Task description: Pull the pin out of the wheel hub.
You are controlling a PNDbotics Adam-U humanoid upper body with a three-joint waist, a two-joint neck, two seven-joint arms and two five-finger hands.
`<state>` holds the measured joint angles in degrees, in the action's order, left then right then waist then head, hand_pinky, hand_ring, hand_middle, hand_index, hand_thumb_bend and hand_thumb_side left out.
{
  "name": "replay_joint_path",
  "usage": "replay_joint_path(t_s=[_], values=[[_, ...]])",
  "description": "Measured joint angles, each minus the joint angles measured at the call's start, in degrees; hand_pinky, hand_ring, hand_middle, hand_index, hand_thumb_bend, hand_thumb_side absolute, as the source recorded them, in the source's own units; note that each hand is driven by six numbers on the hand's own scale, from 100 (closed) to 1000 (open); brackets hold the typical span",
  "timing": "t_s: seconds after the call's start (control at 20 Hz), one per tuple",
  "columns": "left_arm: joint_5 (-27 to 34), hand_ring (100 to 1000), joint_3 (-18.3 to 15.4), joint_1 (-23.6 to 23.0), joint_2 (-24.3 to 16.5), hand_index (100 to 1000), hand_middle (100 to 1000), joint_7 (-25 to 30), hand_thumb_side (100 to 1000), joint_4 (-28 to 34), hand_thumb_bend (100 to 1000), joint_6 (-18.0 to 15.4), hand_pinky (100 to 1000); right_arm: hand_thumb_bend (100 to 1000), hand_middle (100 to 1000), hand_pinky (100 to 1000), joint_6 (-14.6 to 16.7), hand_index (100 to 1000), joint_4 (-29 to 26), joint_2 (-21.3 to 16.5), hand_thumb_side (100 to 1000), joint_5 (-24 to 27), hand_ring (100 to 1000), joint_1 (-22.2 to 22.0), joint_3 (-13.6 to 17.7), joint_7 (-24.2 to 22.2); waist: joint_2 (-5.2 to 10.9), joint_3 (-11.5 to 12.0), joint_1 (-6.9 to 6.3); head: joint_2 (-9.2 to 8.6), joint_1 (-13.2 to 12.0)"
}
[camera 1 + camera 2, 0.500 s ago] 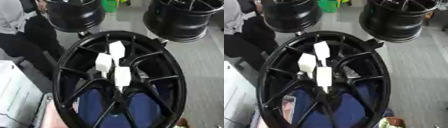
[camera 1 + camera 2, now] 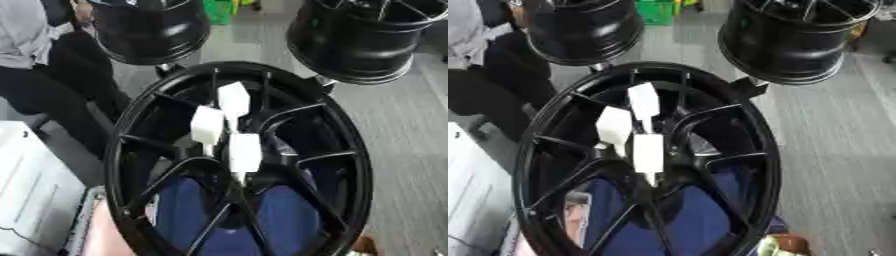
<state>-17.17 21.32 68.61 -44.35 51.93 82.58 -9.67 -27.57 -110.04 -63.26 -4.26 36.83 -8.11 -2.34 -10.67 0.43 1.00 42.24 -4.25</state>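
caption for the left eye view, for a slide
Black wheel hub with three white pins standing in its centre; no robot hand in view.

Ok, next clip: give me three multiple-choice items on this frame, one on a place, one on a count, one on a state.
1. Where do the white pins sit?
A. at the hub of the near wheel
B. on the floor
C. in a far wheel

2. How many white pins show?
A. one
B. three
C. five

3. Is a robot hand on a pin?
A. left hand grips one
B. right hand grips one
C. no hand in view

Key: 1 A, they cluster at the centre where the spokes meet; 2 B, three white blocks show there; 3 C, neither eye view shows a hand, so all pins stand untouched.
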Motion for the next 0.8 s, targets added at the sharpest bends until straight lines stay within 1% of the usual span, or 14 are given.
replay_joint_path(t_s=[0.15, 0.2, 0.25, 0.35, 0.4, 0.45, 0.55, 0.6, 0.65, 0.7, 0.8], values=[[0.01, 799, 0.13, 0.00, 0.01, 872, 759, 0.00, 669, 0.00, 523, -0.01, 816, 100, 754, 875, 0.00, 839, 0.00, 0.03, 304, -0.08, 750, 0.16, 0.00, 0.00, 0.00, -0.02, -0.01, 0.00, -0.01], [-0.01, 793, 0.39, -0.01, 0.01, 868, 752, 0.00, 642, 0.00, 534, -0.03, 812, 100, 754, 875, 0.01, 839, 0.00, 0.03, 304, -0.08, 750, 0.20, 0.00, 0.01, 0.00, -0.02, -0.01, 0.00, 0.00], [-0.04, 784, 0.68, -0.02, 0.01, 857, 737, 0.01, 567, 0.00, 553, -0.06, 805, 100, 754, 875, 0.02, 839, 0.00, 0.03, 304, -0.08, 750, 0.24, 0.00, 0.02, 0.00, -0.02, -0.01, 0.00, 0.01], [-0.05, 780, 1.32, -0.07, 0.00, 856, 732, -0.02, 536, 0.04, 559, -0.21, 802, 100, 754, 875, 0.05, 839, 0.00, 0.03, 303, -0.09, 750, 0.29, 0.00, 0.05, 0.00, -0.03, -0.02, -0.01, 0.07], [-0.04, 778, 1.63, -0.14, 0.00, 851, 731, -0.03, 475, 0.09, 568, -0.27, 799, 100, 754, 876, 0.07, 839, 0.00, 0.03, 303, -0.10, 750, 0.31, 0.00, 0.07, 0.00, -0.03, -0.03, -0.01, 0.12], [0.01, 776, 2.02, -0.30, -0.01, 843, 726, -0.06, 381, 0.27, 547, -0.32, 794, 100, 754, 876, 0.08, 839, 0.00, 0.03, 304, -0.11, 750, 0.39, 0.00, 0.08, 0.00, -0.04, -0.06, -0.03, 0.14], [0.33, 773, 3.48, -0.98, -0.48, 835, 718, -0.07, 269, 0.91, 511, -0.29, 786, 100, 755, 875, 0.09, 840, 0.00, 0.03, 301, -0.15, 750, 0.41, 0.00, 0.09, 0.00, -0.07, -0.19, -0.06, 0.18], [0.56, 771, 4.24, -1.25, -0.82, 831, 714, -0.05, 236, 1.34, 500, -0.05, 783, 100, 755, 875, 0.09, 840, 0.00, 0.03, 301, -0.17, 750, 0.41, -0.01, 0.09, 0.00, -0.07, -0.25, -0.06, 0.22], [0.91, 768, 4.90, -1.53, -1.18, 828, 710, -0.02, 151, 1.80, 471, 0.41, 774, 100, 755, 875, 0.10, 840, 0.00, 0.03, 303, -0.19, 750, 0.42, -0.02, 0.08, 0.00, -0.08, -0.29, -0.07, 0.24], [1.20, 768, 5.48, -1.68, -1.52, 831, 711, 0.03, 131, 2.26, 468, 1.10, 772, 100, 755, 875, 0.10, 840, 0.00, 0.03, 303, -0.21, 750, 0.42, -0.02, 0.07, 0.00, -0.08, -0.30, -0.07, 0.26], [1.45, 769, 6.39, -2.03, -2.16, 838, 715, 0.07, 130, 3.42, 487, 3.14, 769, 100, 755, 875, 0.11, 840, 0.00, 0.03, 301, -0.28, 751, 0.44, -0.02, 0.05, 0.00, -0.08, -0.33, -0.08, 0.37]])
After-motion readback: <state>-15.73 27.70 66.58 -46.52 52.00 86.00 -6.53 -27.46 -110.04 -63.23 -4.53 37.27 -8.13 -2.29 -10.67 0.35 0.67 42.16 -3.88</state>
